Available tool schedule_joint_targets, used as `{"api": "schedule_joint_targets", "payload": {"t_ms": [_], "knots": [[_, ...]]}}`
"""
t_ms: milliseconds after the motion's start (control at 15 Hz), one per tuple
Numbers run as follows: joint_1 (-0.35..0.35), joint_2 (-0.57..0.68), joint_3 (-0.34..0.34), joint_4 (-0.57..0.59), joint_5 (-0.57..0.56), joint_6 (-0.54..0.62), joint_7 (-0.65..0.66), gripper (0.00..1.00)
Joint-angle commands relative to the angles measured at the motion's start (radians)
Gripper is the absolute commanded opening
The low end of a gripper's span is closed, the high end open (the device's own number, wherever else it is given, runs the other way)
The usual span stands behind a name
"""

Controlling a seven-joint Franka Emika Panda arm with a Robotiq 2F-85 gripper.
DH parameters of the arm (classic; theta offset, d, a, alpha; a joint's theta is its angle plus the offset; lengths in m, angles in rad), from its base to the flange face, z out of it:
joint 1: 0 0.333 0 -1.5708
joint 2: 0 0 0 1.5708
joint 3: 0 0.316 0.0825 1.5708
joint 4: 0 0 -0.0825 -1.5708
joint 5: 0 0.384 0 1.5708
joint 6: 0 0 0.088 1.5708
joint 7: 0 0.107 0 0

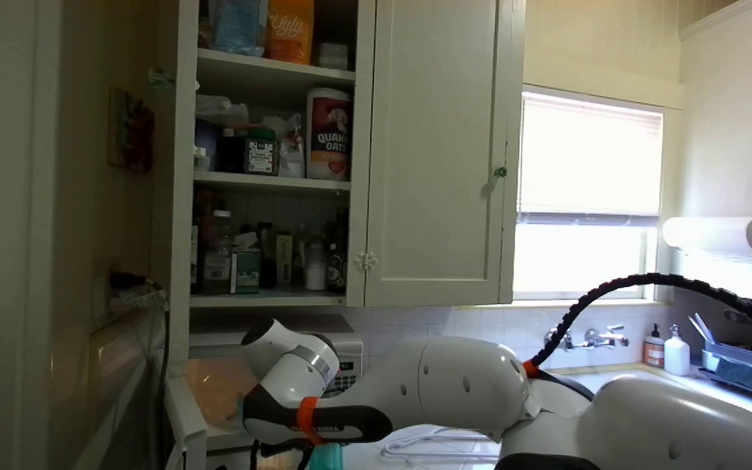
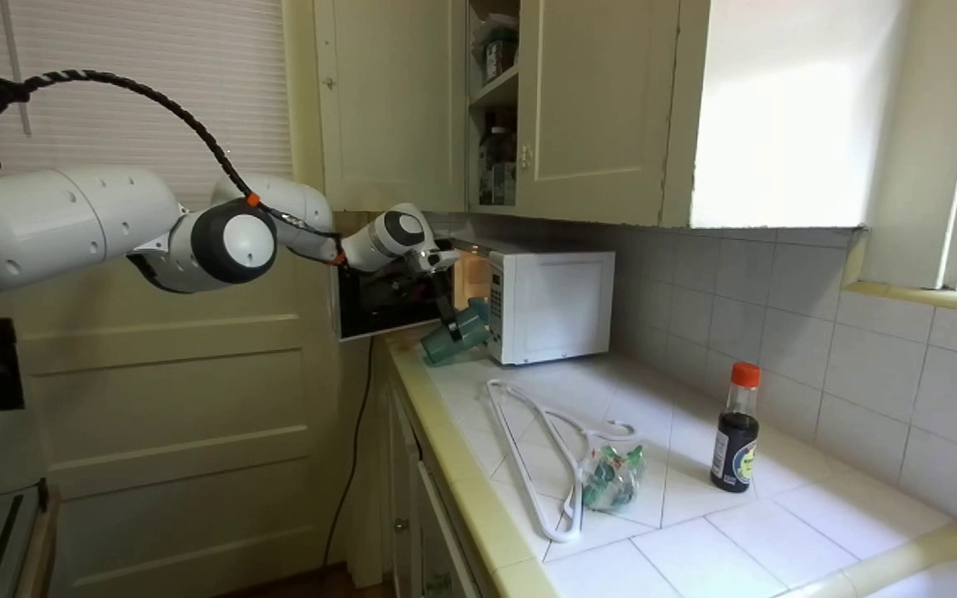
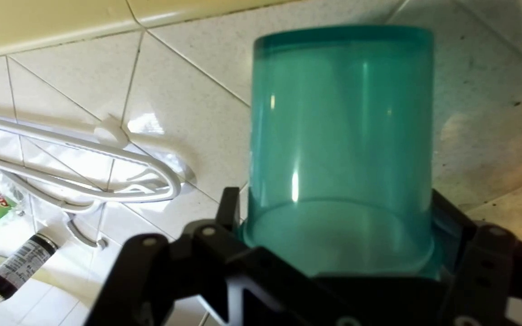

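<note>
Microwave [image 2: 557,307] beside teal cup [image 3: 342,136], white hanger [image 3: 75,142] beside plastic bag [image 2: 613,479], red-capped bottle [image 2: 736,436]

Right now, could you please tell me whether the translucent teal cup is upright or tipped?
Tipped: in an exterior view the translucent teal cup slants well off vertical, and the wrist view shows the gripper clasping it.

Daylight pours through the window [image 1: 585,258], burnt nearly to white in an exterior view, while the shelves [image 1: 271,181] sit in deep shade. In an exterior view the cabinet end [image 2: 777,116] is overexposed, and a warm orange glow shows beside the microwave [image 2: 552,307]. In the wrist view, glints mark the tiles [image 3: 188,86] and cup [image 3: 342,136]; the dark gripper [image 3: 337,212] is blurred.
</note>
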Motion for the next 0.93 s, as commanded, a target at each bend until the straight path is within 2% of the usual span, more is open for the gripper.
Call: {"api": "schedule_joint_targets", "payload": {"t_ms": [0,267,667,867], "knots": [[-0.001,0.004,0.01,0.014,0.01,0.008,-0.044,0.71],[-0.042,-0.027,0.058,0.002,0.057,0.093,-0.153,0.71],[-0.088,-0.042,0.104,0.003,0.163,0.109,-0.09,0.71],[-0.065,-0.036,0.066,0.004,0.122,0.232,-0.077,0.71]]}}
